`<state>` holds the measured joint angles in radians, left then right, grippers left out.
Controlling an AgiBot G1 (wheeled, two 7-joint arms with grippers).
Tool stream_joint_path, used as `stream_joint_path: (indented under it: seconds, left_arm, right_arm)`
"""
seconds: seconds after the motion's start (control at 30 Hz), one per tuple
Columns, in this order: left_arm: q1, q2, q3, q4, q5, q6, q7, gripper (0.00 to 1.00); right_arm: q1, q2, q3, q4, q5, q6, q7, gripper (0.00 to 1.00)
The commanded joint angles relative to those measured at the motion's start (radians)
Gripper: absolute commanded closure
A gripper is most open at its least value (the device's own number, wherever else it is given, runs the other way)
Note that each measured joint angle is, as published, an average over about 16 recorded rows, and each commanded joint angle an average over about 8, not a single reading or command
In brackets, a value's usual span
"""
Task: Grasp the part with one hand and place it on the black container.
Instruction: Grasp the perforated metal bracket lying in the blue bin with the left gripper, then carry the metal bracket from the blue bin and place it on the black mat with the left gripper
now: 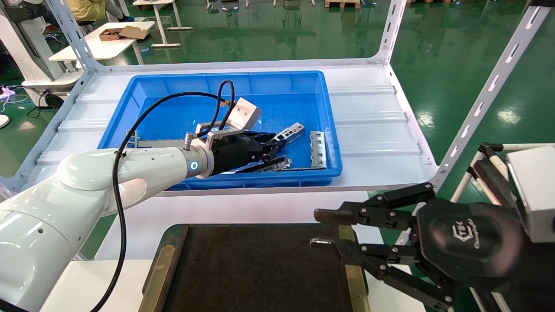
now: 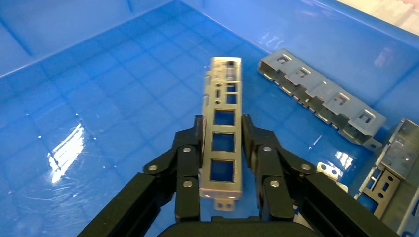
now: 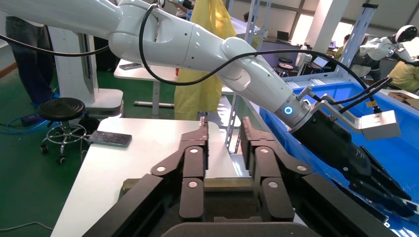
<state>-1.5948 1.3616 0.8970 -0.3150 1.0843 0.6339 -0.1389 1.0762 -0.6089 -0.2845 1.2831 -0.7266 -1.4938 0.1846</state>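
The part (image 1: 291, 131) is a silver bracket with a row of rectangular cutouts. It also shows in the left wrist view (image 2: 223, 133). My left gripper (image 1: 277, 146) reaches into the blue bin and is closing on it, one finger (image 2: 188, 153) on each long side, with the part's far end sticking out past the fingertips. The black container (image 1: 260, 268) lies at the front of the table, with brass strips on its sides. My right gripper (image 1: 316, 229) is open and empty, parked over the container's right edge; it also shows in its own wrist view (image 3: 224, 128).
The blue bin (image 1: 217, 82) stands on the white shelf behind the container. Other metal brackets lie in it: one to the right of the part (image 1: 318, 149) (image 2: 321, 96), one under the left gripper (image 1: 271, 164), one at the bin's left (image 1: 134, 141). White shelf posts (image 1: 485, 95) rise at the right.
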Motion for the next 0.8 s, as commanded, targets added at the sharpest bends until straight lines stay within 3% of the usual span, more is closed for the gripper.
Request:
stream_joint_path:
  seconds: [0.03,0.43,0.8]
  left_arm:
    - [0.0,0.0,0.008,-0.001,-0.009,-0.006,0.003,1.0]
    - [-0.039,-0.017,-0.02,-0.005,-0.121,0.029,0.088,1.0]
    - [-0.048,-0.087,-0.107,-0.018,-0.251,0.247,0.207,1.0]
  right_arm:
    - [0.0,0.0,0.0,0.0,0.0,0.0,0.0,1.0]
    - [0.0,0.0,-0.001,0.0,0.001,0.0,0.0,1.0]
    - [0.0,0.001,-0.002,0.0,0.001,0.001,-0.001,1.0]
